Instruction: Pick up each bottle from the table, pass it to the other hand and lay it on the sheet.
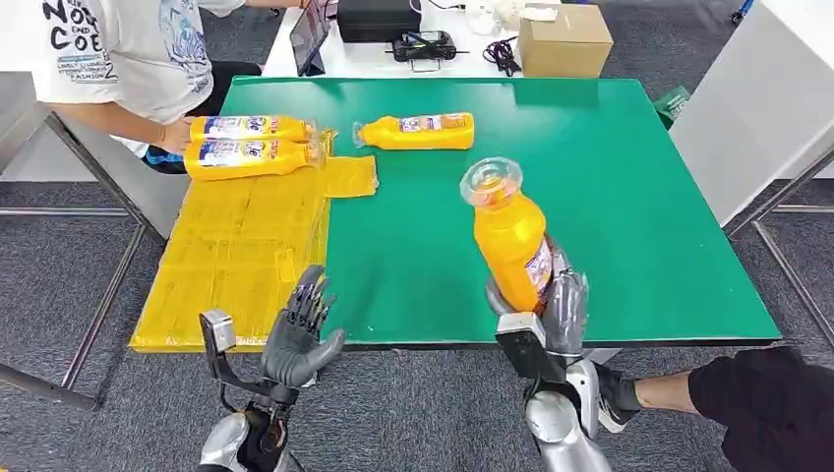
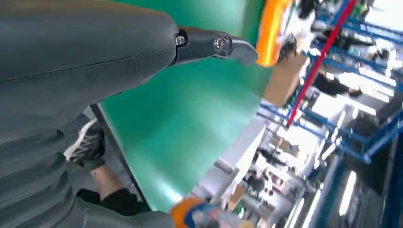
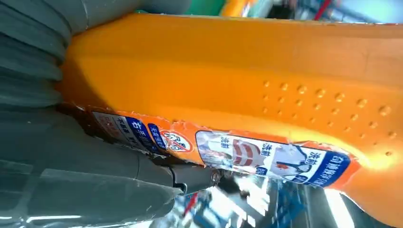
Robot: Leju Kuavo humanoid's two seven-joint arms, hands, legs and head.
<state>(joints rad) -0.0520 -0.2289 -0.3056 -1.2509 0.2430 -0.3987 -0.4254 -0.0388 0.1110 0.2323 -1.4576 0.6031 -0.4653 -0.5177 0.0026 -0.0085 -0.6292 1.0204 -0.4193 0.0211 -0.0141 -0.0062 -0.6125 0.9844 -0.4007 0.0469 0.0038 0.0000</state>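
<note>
My right hand (image 1: 553,313) grips an orange bottle (image 1: 509,232) upright by its base, above the front of the green table (image 1: 629,197); its clear cap points up and away from me. The right wrist view shows that bottle (image 3: 247,80) close up with its label, against my right hand (image 3: 85,175). My left hand (image 1: 300,329) hangs open at the table's front edge, over the near end of the yellow sheet (image 1: 236,256). Two orange bottles (image 1: 251,128) (image 1: 251,157) lie side by side on the sheet's far end. A third bottle (image 1: 418,131) lies on the green top.
A person in a white shirt (image 1: 118,49) sits at the far left, one hand by the laid bottles. A cardboard box (image 1: 563,39) and black devices sit on the white table behind. Someone's leg and shoe (image 1: 688,393) lie on the floor at front right.
</note>
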